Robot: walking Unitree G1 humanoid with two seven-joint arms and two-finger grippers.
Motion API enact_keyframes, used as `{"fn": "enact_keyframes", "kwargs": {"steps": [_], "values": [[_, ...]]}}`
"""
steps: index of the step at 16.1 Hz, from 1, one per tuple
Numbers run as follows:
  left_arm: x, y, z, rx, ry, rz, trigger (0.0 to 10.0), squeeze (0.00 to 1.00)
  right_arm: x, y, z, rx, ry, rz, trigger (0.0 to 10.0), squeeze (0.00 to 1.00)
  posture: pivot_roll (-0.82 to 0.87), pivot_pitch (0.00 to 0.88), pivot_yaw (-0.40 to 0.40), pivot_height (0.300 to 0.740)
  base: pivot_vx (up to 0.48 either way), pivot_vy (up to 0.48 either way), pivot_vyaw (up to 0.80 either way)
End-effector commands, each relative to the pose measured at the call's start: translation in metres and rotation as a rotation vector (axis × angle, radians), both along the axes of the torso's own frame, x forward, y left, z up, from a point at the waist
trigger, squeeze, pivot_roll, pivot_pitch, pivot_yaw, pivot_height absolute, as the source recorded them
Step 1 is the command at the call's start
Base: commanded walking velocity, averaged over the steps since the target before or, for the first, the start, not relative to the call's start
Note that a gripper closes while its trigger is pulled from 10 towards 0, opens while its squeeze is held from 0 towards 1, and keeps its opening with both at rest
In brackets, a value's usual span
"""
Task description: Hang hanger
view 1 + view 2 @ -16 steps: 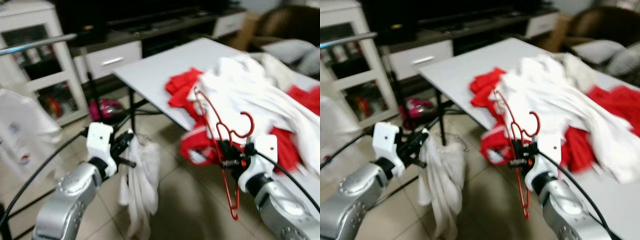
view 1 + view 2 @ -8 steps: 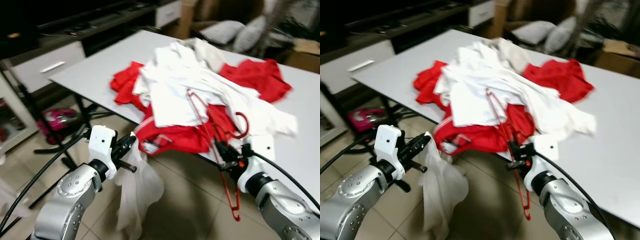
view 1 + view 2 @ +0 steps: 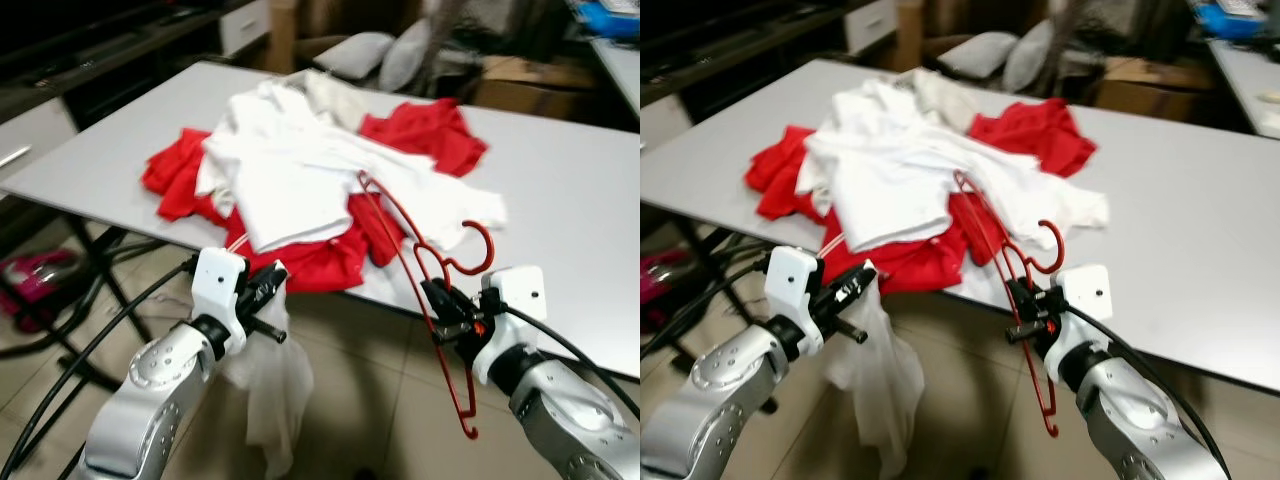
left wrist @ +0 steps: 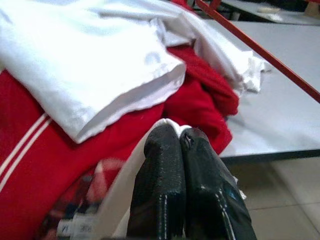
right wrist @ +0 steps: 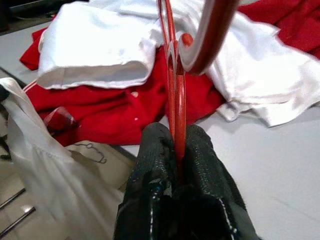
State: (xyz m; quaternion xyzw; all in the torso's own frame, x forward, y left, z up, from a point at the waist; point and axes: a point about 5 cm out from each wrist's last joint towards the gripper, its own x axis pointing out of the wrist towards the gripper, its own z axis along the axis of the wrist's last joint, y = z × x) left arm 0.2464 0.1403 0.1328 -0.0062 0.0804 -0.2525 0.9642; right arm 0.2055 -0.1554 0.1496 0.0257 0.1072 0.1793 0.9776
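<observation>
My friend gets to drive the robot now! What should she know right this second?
Left tool: shut on a white garment that hangs down toward the floor, in front of the table.
Right tool: shut on the red hanger, held upright with its hook on top.
A pile of red and white clothes lies on the table behind both tools.
Done: hanger and garment are both picked up.
Left: the garment is not on the hanger yet, and the hanger is not hung anywhere.
</observation>
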Motion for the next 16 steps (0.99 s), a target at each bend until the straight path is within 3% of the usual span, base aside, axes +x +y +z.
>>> {"fn": "enact_keyframes", "kwargs": {"steps": [1,5,16], "values": [[0.001,0.001,0.004,-0.002,-0.028,-0.004,10.0,0.0,-0.001,0.001,0.003,-0.022,-0.03,-0.002,10.0,0.0,0.02,0.0,0.027,0.74,0.0,-0.274,0.0],[0.0,0.001,0.002,0.005,-0.03,-0.004,10.0,0.0,0.0,-0.005,0.004,-0.066,-0.05,-0.021,10.0,0.0,0.01,0.0,0.025,0.74,0.0,-0.276,0.0],[0.008,-0.001,0.004,0.007,-0.048,-0.008,10.0,0.0,0.001,-0.017,-0.001,-0.027,-0.039,-0.155,10.0,0.0,0.0,0.0,0.034,0.74,0.0,-0.274,0.0]]}}
